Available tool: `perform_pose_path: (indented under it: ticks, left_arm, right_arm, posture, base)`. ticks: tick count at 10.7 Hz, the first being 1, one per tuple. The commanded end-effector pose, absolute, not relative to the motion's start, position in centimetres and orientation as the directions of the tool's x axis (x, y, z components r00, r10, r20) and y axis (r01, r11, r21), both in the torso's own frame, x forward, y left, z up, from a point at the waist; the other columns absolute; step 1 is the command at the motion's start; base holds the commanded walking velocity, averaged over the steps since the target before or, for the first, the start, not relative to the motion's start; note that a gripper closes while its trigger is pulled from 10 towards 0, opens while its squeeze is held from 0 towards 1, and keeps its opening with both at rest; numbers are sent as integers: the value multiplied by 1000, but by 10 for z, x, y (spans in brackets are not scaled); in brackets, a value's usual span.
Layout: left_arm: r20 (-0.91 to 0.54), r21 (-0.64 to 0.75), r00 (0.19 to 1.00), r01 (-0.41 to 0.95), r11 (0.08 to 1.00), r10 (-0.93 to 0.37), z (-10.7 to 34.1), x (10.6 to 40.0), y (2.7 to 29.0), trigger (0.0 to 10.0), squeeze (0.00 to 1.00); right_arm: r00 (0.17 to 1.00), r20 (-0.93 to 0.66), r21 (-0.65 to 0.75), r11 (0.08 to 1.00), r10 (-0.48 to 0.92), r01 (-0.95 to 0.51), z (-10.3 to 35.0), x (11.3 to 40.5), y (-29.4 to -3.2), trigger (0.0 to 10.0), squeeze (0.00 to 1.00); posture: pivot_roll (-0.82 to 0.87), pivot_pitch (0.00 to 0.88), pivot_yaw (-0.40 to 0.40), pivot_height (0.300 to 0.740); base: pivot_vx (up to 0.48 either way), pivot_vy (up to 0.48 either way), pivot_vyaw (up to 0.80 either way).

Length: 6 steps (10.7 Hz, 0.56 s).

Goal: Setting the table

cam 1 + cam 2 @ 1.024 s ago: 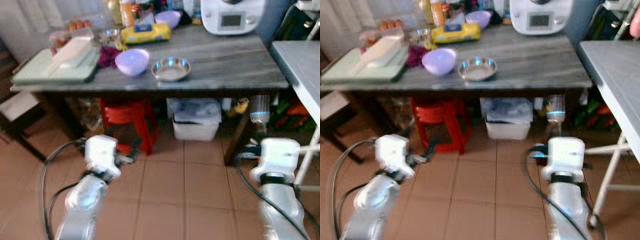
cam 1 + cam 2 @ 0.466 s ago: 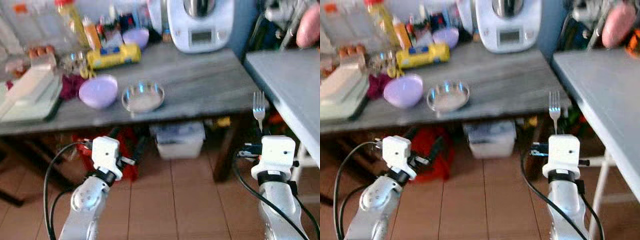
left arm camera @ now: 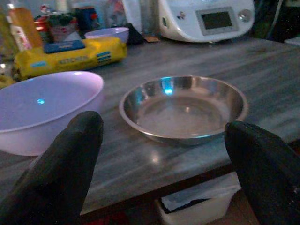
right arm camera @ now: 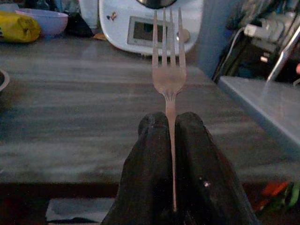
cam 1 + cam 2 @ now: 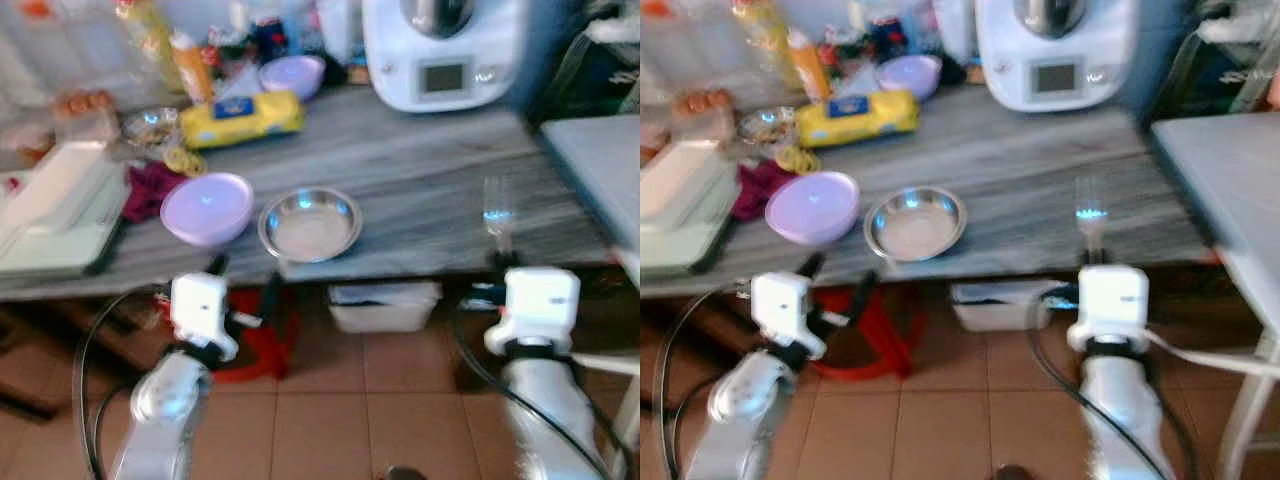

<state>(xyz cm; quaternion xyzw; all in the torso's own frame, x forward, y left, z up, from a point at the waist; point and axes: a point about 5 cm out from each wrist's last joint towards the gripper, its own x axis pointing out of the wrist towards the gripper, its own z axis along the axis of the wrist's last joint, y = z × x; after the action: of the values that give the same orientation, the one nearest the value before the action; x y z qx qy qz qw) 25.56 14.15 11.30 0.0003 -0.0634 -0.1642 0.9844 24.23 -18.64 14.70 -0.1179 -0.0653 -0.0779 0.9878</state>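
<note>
One fork (image 4: 169, 77) is in play: thin, metal, with four long tines, standing upright, its narrow handle pinched between the two black fingers (image 4: 149, 173) of the right gripper (image 4: 171, 123), which are closed tight on it. In the head views the fork hangs just before the front edge of the grey table (image 5: 420, 170), toward that table's right end, tines up.

The table top is a long streaked grey slab with a stone-like grain. On it stand four bowls. One is a shallow, round, shiny steel bowl (image 3: 183, 109) near the front edge, and it looks empty. Just beside it on the robot's left is a larger, smooth lilac plastic bowl (image 3: 44, 108). A second, smaller lilac bowl (image 5: 292, 74) sits toward the back of the table. Between the two lilac bowls lies one long yellow packet (image 5: 243, 115) with a blue label. A bulky white kitchen machine (image 5: 445, 55) with a small grey display stands at the back, toward the right. On the far left of the table lies a pale rectangular tray (image 5: 55, 235), with a dark red cloth (image 5: 152, 187) bunched between it and the big lilac bowl.

The left gripper (image 3: 164, 154) hovers low before the table's front edge, facing the steel bowl, its two rounded black fingers (image 3: 65, 164) spread wide with nothing between them.

Under the table sits one white plastic tub (image 5: 382, 305) on a floor of terracotta tiles (image 5: 330, 420).
</note>
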Motion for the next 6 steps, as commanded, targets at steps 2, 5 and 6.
perform_pose_path:
  ticks: [2,5,6]
  left_arm:
    - [110,54,960,252,966,-257,111,252,156,10000,0]
    - [109,78,966,225,971,-233,111,251,161,10000,0]
    - [103,76,961,248,966,-255,111,250,159,10000,0]
  right_arm:
    - [981,160,-207,968,-109,141,149,242,-179,10000,0]
    - [980,172,-203,970,-101,135,152,244,-178,10000,0]
    - [979,172,-208,968,-105,141,153,246,-179,10000,0]
  posture:
    - [-169,110,95,740]
    - [-167,109,96,740]
    - [-166,114,98,740]
  base:
    - [0,0,0]
    - [0,0,0]
    - [0,0,0]
